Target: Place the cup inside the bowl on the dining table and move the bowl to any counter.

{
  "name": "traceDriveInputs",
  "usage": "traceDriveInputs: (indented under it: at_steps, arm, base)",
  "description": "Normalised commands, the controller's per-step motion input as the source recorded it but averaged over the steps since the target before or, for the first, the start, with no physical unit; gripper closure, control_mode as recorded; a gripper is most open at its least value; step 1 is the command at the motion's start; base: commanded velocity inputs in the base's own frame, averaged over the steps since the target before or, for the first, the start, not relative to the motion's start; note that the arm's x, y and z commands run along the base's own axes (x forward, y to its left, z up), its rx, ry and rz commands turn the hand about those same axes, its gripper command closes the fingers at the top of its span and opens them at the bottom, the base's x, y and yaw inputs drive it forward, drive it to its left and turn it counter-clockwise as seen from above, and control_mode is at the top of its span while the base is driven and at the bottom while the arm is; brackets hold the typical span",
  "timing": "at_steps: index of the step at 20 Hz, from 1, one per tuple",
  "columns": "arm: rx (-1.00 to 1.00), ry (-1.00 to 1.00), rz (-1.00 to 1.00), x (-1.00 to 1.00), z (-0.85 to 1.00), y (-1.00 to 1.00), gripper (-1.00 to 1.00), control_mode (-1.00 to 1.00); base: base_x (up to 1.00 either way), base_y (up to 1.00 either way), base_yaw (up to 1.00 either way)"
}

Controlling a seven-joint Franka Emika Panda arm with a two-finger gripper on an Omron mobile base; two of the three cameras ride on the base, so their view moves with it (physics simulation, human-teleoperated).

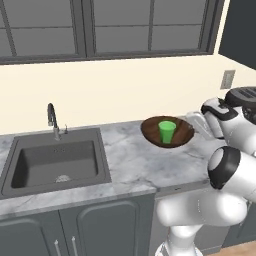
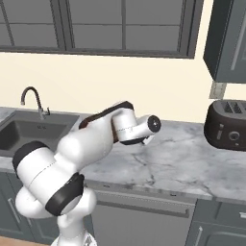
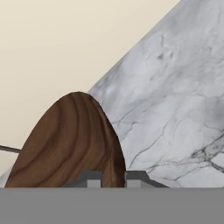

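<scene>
Standing upright inside the bowl [image 1: 169,132], the cup [image 1: 167,131] is seen in the left base view, and the bowl is carried at or just over the worktop [image 1: 130,165], to the right of the sink [image 1: 55,162] and its faucet [image 1: 52,120]; whether the bowl touches the marble cannot be told. In the hand view the bowl's wooden wall [image 3: 70,140] is seen edge-on, rising from between the two fingers [image 3: 89,180], which are drawn close together and pinch the bowl's rim, one on each side of it. The gripper [image 3: 113,180] is thus closed on the bowl, with veined marble spread to its right and the cream wall above. In the left base view the wrist of the arm [image 1: 220,117] is seen at the bowl's right edge, the fingers themselves being hidden there. In the right base view the arm [image 2: 96,139] is stretched over the worktop, covering the bowl, and a dark toaster [image 2: 227,126] stands well apart at the right, below a wall cabinet [image 2: 226,38]
</scene>
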Motion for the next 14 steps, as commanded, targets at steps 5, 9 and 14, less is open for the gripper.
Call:
traceDriveInputs:
  at_steps: [5, 9, 14]
  arm:
    - [-0.02, 0.04, -0.02, 0.00, -0.06, 0.43, 1.00, -1.00]
    - [-0.01, 0.03, -0.02, 0.00, -0.17, 0.30, 1.00, -1.00]
    - [0.00, 0.00, 0.00, 0.00, -0.36, 0.16, 1.00, -1.00]
  base:
    - [0.00, 0.00, 0.00]
    - [0.00, 0.00, 0.00]
    - [0.00, 0.00, 0.00]
